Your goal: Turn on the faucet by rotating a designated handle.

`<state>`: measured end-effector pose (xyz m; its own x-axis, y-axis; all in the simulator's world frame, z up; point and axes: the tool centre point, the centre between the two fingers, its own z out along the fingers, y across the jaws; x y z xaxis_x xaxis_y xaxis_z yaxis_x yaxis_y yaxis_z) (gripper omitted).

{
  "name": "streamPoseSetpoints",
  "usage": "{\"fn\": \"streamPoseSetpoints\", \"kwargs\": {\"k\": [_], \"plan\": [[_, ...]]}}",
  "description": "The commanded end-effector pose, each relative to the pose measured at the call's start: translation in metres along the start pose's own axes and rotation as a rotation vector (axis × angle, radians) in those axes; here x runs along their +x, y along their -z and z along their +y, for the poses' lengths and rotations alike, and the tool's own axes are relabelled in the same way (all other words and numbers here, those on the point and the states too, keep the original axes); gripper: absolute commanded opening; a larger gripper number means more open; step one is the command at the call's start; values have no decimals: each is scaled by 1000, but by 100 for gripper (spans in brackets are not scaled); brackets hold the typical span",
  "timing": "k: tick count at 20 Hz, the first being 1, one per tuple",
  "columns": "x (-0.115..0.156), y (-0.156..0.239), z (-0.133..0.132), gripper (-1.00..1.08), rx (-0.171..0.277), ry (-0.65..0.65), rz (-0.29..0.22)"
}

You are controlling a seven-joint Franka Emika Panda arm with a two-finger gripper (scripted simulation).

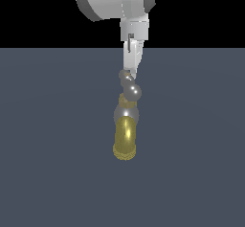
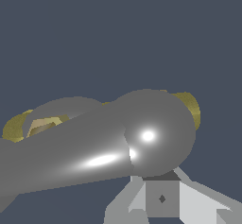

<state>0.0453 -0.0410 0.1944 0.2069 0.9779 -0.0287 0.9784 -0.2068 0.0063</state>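
Plain slate-grey floor (image 1: pixel 191 173), black backdrop, faucet (image 1: pixel 126 142), gripper (image 1: pixel 130 70) opening unclear at handle (image 1: pixel 129 88)

A: Item one, surface?
B: Floor (image 1: pixel 48 173), flat, plain slate grey-blue, meeting a black background at a straight edge.
A: Item two, what stands on it?
B: One faucet (image 1: pixel 126 137), brass spout, silver collar.
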Motion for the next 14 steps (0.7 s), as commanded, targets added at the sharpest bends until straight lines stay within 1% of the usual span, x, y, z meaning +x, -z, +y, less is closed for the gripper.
{"fn": "streamPoseSetpoints", "kwargs": {"k": [1,13,14], "plan": [[43,1,-13,-100,3,52,15],[109,5,-53,-100,5,93,29],[109,5,-53,-100,5,93,29]]}}
